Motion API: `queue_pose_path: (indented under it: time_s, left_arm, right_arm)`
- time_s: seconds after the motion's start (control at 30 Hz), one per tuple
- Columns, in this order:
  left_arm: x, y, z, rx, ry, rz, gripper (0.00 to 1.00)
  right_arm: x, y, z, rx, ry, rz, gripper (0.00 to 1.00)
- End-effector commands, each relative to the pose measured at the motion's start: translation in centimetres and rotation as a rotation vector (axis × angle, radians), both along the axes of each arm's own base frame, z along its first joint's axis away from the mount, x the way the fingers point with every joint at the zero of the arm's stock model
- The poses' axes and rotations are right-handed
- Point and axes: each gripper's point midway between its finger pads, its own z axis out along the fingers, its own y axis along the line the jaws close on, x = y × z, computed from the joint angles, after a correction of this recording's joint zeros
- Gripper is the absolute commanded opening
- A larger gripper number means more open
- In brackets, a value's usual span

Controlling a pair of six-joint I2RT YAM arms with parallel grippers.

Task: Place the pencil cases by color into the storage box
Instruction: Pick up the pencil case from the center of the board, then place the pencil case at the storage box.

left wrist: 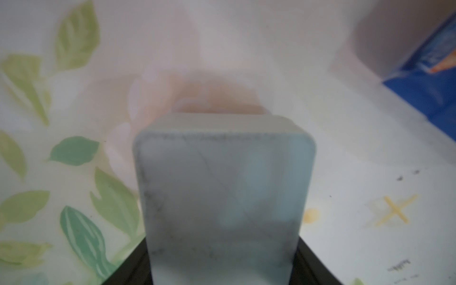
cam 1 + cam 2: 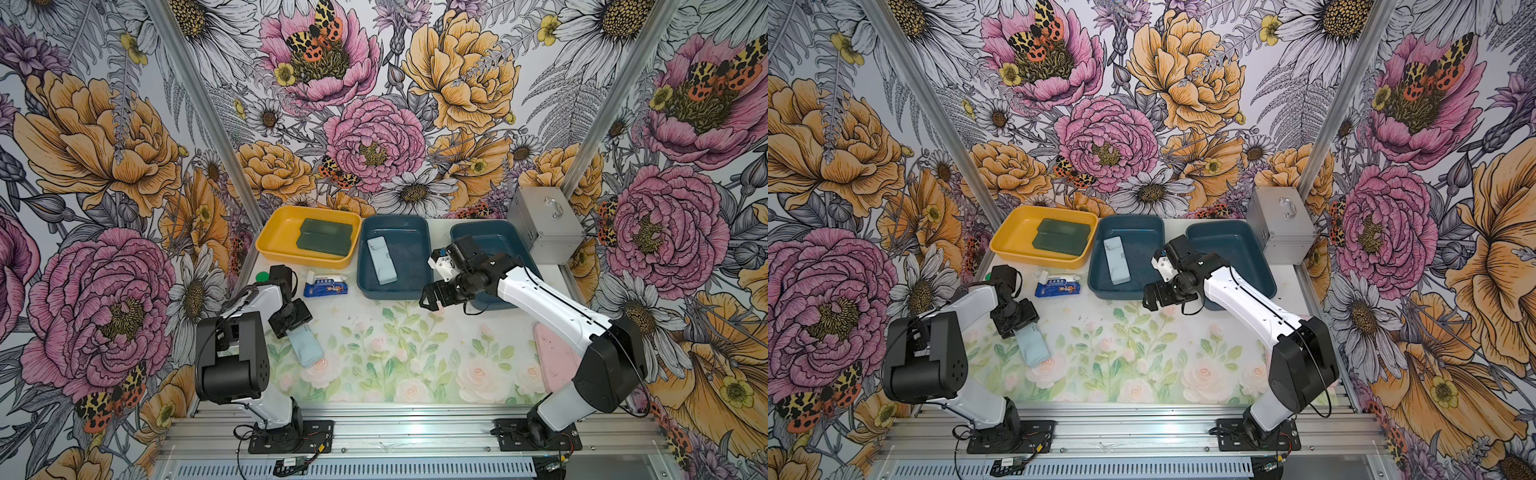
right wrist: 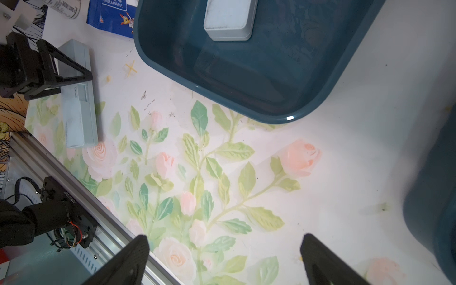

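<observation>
My left gripper (image 2: 291,323) is shut on one end of a pale blue pencil case (image 2: 306,344) low over the mat at the left; the case (image 1: 222,192) fills the left wrist view between black fingers (image 1: 308,266). A second pale blue case (image 2: 381,260) lies in the middle dark blue storage box (image 2: 395,294). Two dark green cases (image 2: 326,239) lie side by side in the yellow box (image 2: 266,245). A pink case (image 2: 555,357) lies at the right, partly under my right arm. My right gripper (image 2: 430,301) hangs open and empty in front of the middle box.
A third dark blue box (image 2: 511,232) stands at the back right, partly behind my right arm, next to a silver metal case (image 2: 544,224). A blue printed packet (image 2: 325,288) and a white tube (image 2: 328,276) lie in front of the yellow box.
</observation>
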Motion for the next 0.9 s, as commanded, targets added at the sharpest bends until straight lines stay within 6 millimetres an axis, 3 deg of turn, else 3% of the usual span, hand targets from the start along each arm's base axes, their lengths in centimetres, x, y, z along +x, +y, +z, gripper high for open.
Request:
queue_pose_path:
  time_s: [0.0, 0.17, 0.27, 0.47, 0.63, 0.73, 0.87]
  left_arm:
    - [1.7, -3.6, 5.6, -0.104, -0.134, -0.039, 0.39]
    - [3.4, -8.8, 11.7, -0.195, -0.249, -0.095, 0.39]
    - [5.7, -12.4, 14.9, -0.257, -0.31, -0.142, 0.39]
    - [12.0, -20.3, 17.9, -0.391, -0.348, -0.29, 0.3]
    - [18.3, -26.0, 16.6, -0.511, -0.339, -0.388, 0.22]
    - [21.7, -28.2, 15.8, -0.564, -0.356, -0.413, 0.21]
    - [24.9, -30.9, 13.6, -0.633, -0.35, -0.414, 0.15]
  right_arm:
    - [0.5, -0.2, 1.0, 0.022, -0.024, -0.018, 0.99]
    - [2.1, -2.2, 0.9, 0.03, -0.004, -0.115, 0.99]
    - [3.3, -4.3, 0.9, 0.025, 0.003, -0.206, 0.99]
    - [4.2, -6.6, 1.6, 0.003, -0.02, -0.264, 0.99]
    - [4.1, -7.5, 2.2, 0.003, -0.031, -0.308, 0.99]
    - [3.7, -7.8, 2.6, 0.009, -0.039, -0.329, 0.99]
    - [3.1, -8.4, 3.0, 0.005, -0.045, -0.354, 0.99]
